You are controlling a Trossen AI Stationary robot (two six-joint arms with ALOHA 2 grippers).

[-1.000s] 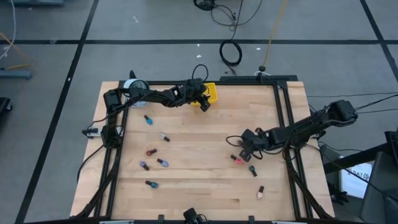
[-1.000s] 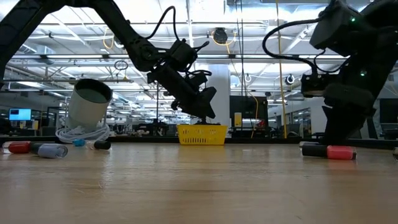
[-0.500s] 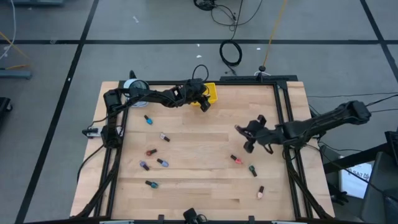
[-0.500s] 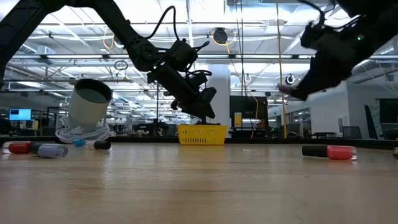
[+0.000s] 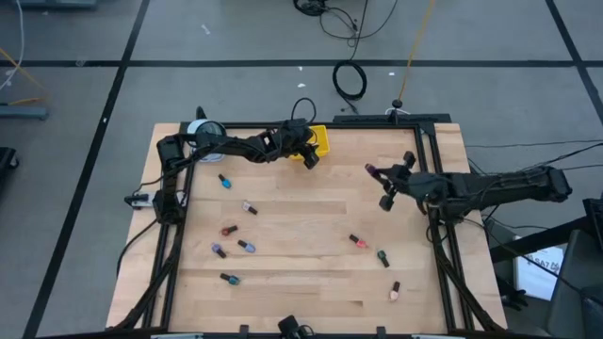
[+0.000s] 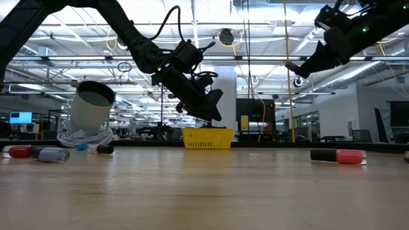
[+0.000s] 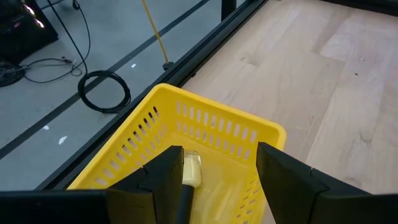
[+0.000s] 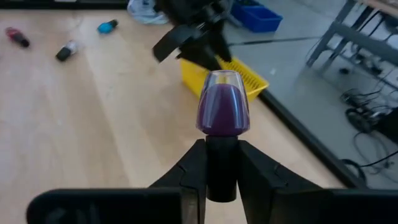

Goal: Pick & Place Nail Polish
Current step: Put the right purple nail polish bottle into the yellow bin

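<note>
My right gripper (image 5: 382,176) is shut on a purple nail polish bottle (image 8: 222,104), high above the table right of centre; it also shows in the low view (image 6: 293,66). My left gripper (image 7: 217,177) is open just above the yellow tray (image 5: 317,141) at the far edge. A pale bottle (image 7: 190,169) with a dark cap shows between its fingers, close beside one finger, over the tray's floor. I cannot tell whether it touches that finger. Several other bottles lie on their sides on the table, such as a red one (image 5: 359,241) and a green one (image 5: 382,257). My right gripper pinches the purple bottle's dark cap (image 8: 221,149) between its two fingers. The purple body sticks out past the fingertips, in line with the fingers. The fingers come from the table's right, slanting a little down. The bottle is lifted well clear of the table.
More bottles lie at the table's left half (image 5: 224,181) (image 5: 229,229) (image 5: 229,278) and one near the front right (image 5: 395,290). A grey-white tape roll (image 5: 205,132) and a white cord sit at the far left corner. Black frame rails (image 5: 429,160) run along the table's sides.
My right gripper has risen from the table beside the red bottle and moved toward the far edge, carrying the purple bottle up clear of the table.
</note>
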